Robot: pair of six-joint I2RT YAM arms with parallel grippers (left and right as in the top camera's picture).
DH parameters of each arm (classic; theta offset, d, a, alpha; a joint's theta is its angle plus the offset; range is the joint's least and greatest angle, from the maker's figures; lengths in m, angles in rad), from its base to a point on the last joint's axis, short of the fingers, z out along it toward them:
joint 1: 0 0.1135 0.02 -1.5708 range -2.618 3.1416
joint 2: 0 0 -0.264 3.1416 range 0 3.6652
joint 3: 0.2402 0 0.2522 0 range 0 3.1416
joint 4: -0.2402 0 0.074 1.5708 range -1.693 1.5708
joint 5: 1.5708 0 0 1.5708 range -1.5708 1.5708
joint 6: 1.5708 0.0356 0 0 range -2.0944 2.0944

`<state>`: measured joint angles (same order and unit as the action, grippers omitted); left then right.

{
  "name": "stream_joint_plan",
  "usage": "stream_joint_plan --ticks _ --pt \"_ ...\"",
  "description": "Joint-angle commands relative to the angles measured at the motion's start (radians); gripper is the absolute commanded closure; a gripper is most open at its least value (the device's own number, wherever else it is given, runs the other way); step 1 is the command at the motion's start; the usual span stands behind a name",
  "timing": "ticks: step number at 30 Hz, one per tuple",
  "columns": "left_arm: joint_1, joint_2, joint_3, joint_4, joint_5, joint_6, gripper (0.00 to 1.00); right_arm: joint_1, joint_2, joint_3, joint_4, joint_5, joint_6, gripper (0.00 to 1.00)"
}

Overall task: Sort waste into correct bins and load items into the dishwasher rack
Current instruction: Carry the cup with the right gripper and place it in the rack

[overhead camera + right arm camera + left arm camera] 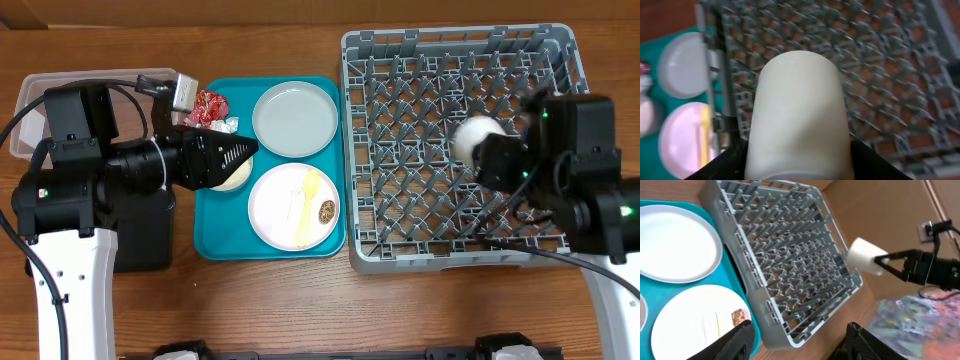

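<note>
My right gripper (487, 150) is shut on the white cup (470, 138) and holds it on its side above the grey dishwasher rack (450, 262). In the right wrist view the cup (797, 110) fills the space between the fingers. My left gripper (243, 150) is open and empty, hovering over the small pale bowl (236, 180). The grey-green plate (295, 118) and pinkish-white plate (285, 205) lie on the teal tray. The yellow-handled utensil (308, 205) and brown food bit (327, 211) lie on the pinkish plate. The red foil wrapper (210, 108) lies at the tray's far left corner.
The teal tray (215, 235) sits between the left arm and the rack. The clear tub (35, 100) stands at the far left. The black tray (150, 245) is mostly hidden under the left arm. A white tissue (230, 124) lies beside the wrapper.
</note>
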<state>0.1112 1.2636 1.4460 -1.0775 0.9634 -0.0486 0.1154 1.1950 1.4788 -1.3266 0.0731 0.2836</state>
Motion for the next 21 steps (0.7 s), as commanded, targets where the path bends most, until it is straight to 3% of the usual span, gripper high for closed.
stream_joint_plan --ticks 1,10,21 --pt "0.000 -0.012 0.010 0.000 -0.035 0.008 0.38 -0.016 0.024 0.020 -0.057 0.187 0.097 0.59" --pt "0.000 -0.012 0.010 -0.028 -0.038 0.012 0.37 -0.201 0.190 0.019 -0.154 0.072 0.102 0.60" --pt "0.000 -0.012 0.010 -0.038 -0.058 0.013 0.37 -0.248 0.387 0.019 -0.167 -0.028 0.048 0.60"
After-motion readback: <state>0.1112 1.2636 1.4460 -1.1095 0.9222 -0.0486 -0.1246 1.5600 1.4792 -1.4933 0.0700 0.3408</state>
